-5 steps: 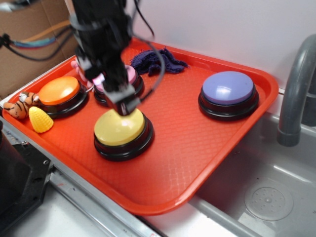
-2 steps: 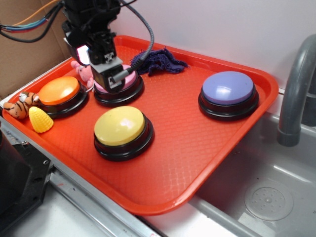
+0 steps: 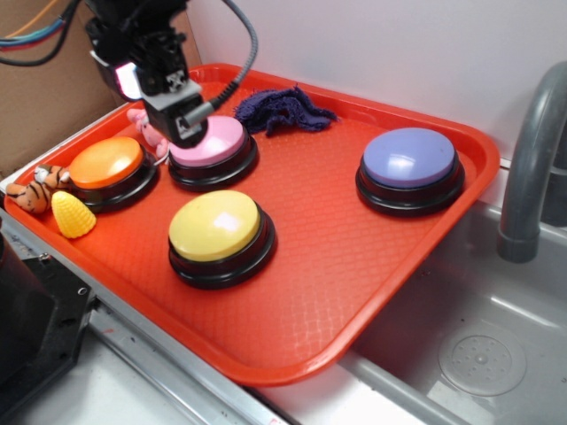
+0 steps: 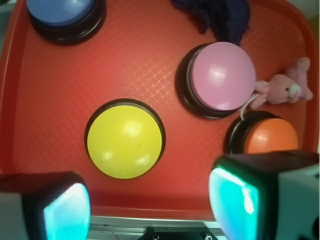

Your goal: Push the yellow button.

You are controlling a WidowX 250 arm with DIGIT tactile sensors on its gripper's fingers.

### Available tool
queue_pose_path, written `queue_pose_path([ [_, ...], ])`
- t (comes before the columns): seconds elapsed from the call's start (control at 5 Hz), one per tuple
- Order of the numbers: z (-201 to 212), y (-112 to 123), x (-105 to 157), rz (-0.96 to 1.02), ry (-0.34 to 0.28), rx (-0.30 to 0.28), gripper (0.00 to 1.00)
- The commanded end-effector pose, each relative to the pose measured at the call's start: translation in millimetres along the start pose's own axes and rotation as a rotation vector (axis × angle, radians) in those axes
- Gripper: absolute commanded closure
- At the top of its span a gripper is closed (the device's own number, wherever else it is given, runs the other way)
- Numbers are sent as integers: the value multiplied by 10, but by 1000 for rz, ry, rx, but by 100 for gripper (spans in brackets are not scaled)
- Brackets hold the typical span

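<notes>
The yellow button (image 3: 215, 226), a glossy yellow dome on a black round base, sits near the front middle of the red tray (image 3: 354, 257). Nothing touches it. It also shows in the wrist view (image 4: 125, 141), above and between my fingers. My gripper (image 3: 182, 119) hangs in the air high above the yellow button. In the wrist view my gripper (image 4: 150, 210) has its jaws wide apart with nothing between them.
An orange button (image 3: 106, 162), a purple button (image 3: 409, 157), a dark purple cloth (image 3: 283, 108), a pink plush toy (image 3: 146, 128), a yellow corn toy (image 3: 71, 215) and a tiger toy (image 3: 35, 190) share the tray. A grey faucet (image 3: 532, 159) and sink (image 3: 478, 354) lie right.
My gripper was in the air above the yellow button. It has moved almost straight up.
</notes>
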State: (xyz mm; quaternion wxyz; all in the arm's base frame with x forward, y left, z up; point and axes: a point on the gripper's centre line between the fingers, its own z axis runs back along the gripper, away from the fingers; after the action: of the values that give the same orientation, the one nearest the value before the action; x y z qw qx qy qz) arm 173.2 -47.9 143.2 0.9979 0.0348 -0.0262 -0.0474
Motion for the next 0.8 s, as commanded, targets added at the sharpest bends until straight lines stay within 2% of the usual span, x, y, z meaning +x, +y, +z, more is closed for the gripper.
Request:
queue_pose_path([
  [0.0,191,69,6,22,-43,-25,0],
  [0.6,255,156,-5,49,-5,-33,0],
])
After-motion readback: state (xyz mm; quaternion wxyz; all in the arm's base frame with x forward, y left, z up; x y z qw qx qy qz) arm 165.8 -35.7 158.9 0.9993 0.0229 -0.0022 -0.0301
